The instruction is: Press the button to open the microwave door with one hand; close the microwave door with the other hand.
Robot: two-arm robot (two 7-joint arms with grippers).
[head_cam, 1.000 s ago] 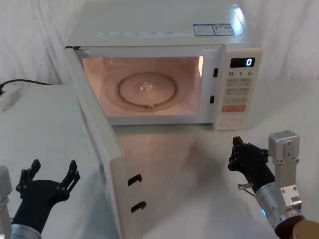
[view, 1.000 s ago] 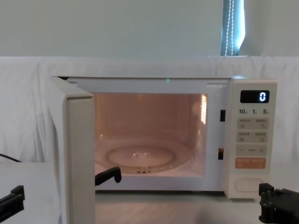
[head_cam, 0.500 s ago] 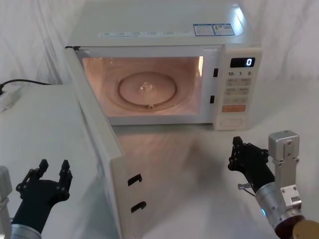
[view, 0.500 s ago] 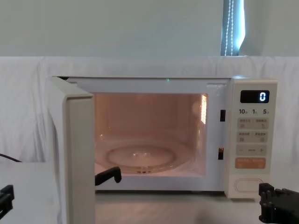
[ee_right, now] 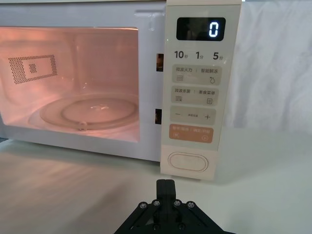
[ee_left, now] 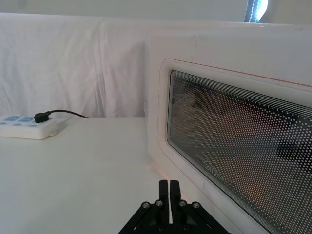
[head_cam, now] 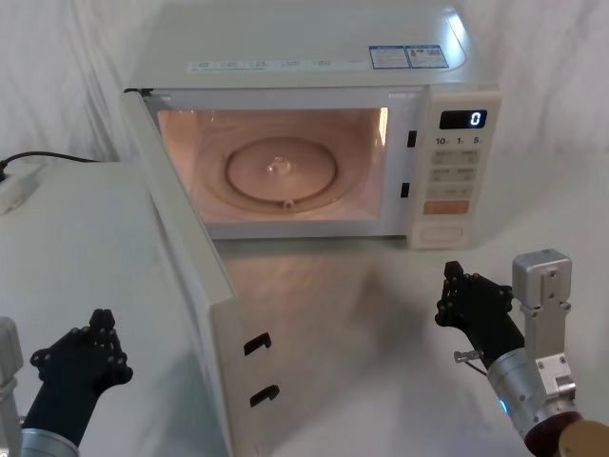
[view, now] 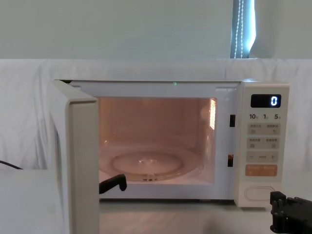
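The cream microwave (head_cam: 304, 67) stands at the back of the table with its cavity lit and its display reading "0". The microwave door (head_cam: 190, 286) hangs wide open, swung out toward me on the left. In the left wrist view its dotted window (ee_left: 234, 161) faces the camera. The wide cream button (head_cam: 441, 231) sits lowest on the control panel (ee_right: 187, 162). My left gripper (head_cam: 101, 322) is shut with nothing in it, low on the table just outside the open door (ee_left: 169, 187). My right gripper (head_cam: 453, 276) is shut and empty, a short way in front of the button (ee_right: 165, 185).
A white power strip (ee_left: 29, 127) with a black cable lies on the table at the far left (head_cam: 14, 190). White cloth hangs behind the microwave. Bare tabletop lies between the door and my right arm.
My left gripper's fingers have gone from spread wide to pressed together. The right arm, the door and the microwave have not moved.
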